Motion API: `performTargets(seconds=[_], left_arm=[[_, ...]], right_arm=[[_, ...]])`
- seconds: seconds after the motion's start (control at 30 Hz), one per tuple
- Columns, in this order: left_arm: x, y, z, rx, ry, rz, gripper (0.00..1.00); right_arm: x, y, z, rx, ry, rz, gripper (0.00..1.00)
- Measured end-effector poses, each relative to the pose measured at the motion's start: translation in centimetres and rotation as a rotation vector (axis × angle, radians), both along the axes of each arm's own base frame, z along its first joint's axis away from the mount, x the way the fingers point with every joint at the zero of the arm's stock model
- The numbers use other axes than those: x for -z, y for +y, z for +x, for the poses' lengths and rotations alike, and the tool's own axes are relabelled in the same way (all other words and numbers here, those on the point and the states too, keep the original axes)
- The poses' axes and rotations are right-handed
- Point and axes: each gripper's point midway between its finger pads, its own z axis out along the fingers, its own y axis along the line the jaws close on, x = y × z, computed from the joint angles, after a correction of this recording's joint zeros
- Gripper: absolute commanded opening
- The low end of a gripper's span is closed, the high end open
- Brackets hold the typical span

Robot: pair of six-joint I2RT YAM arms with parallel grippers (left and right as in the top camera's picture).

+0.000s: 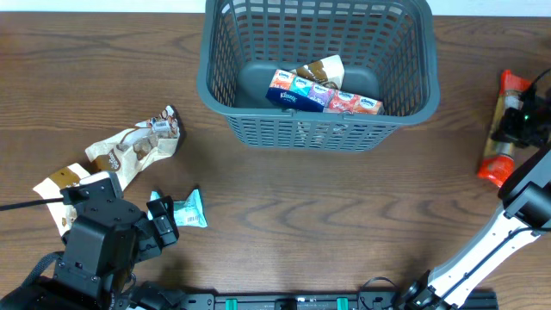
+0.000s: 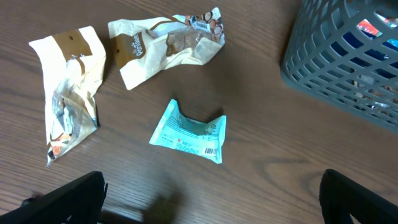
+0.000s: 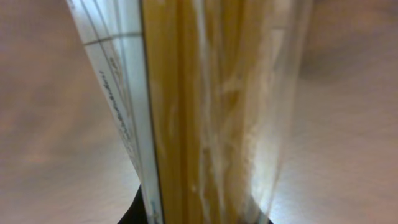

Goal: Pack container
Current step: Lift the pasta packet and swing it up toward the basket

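Observation:
The container (image 1: 318, 125), a dark grey-blue lattice basket, stands at the table's far middle; its corner (image 2: 336, 68) shows in the left wrist view. Inside lie a multicolour tissue pack (image 1: 323, 96) and a beige pouch (image 1: 320, 71). My left gripper (image 1: 159, 215) (image 2: 211, 199) is open near the front left, high above a small teal packet (image 1: 191, 209) (image 2: 189, 130) lying flat on the wood. At the far right, my right gripper (image 1: 516, 116) (image 3: 199, 214) is shut on a long clear pack of spaghetti (image 1: 497, 164) (image 3: 205, 112) with red-orange ends, which fills its wrist view.
Two crumpled beige snack bags lie left of the teal packet, one (image 1: 138, 146) (image 2: 165, 46) farther back and one (image 1: 65, 181) (image 2: 71, 87) beside my left arm. The spaghetti pack sits close to the table's right edge.

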Motion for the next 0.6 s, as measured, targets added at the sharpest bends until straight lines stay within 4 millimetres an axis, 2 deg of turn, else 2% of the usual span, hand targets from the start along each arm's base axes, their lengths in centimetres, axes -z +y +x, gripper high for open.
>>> performTargets(seconds=[0.07, 0.17, 0.2, 0.27, 0.3, 0.4, 0.43, 0.6], left_arm=[[0.0, 0.0, 0.0, 0.0, 0.0, 0.0, 0.99], [0.0, 0.0, 0.0, 0.0, 0.0, 0.0, 0.99], [0.0, 0.0, 0.0, 0.0, 0.0, 0.0, 0.99], [0.0, 0.0, 0.0, 0.0, 0.0, 0.0, 0.99], [0.0, 0.0, 0.0, 0.0, 0.0, 0.0, 0.99], [0.0, 0.0, 0.0, 0.0, 0.0, 0.0, 0.99], [0.0, 0.0, 0.0, 0.0, 0.0, 0.0, 0.99], [0.0, 0.0, 0.0, 0.0, 0.0, 0.0, 0.99]], right_arm=[[-0.5, 1.5, 2.0, 0.025, -0.092, 0.121, 0.01], [-2.7, 3.6, 6.0, 0.049, -0.268, 0.302, 0.01], [-3.8, 3.9, 7.2, 0.057, -0.32, 0.35, 0.01], [-7.4, 4.7, 10.0, 0.057, -0.454, 0.447, 0.01], [-8.8, 4.9, 10.8, 0.053, -0.496, 0.473, 0.01], [-15.6, 5.3, 13.3, 0.024, -0.662, 0.542, 0.01], [-18.6, 5.4, 13.9, 0.004, -0.725, 0.555, 0.01], [-31.3, 6.3, 14.6, -0.107, -0.988, 0.541, 0.01]])
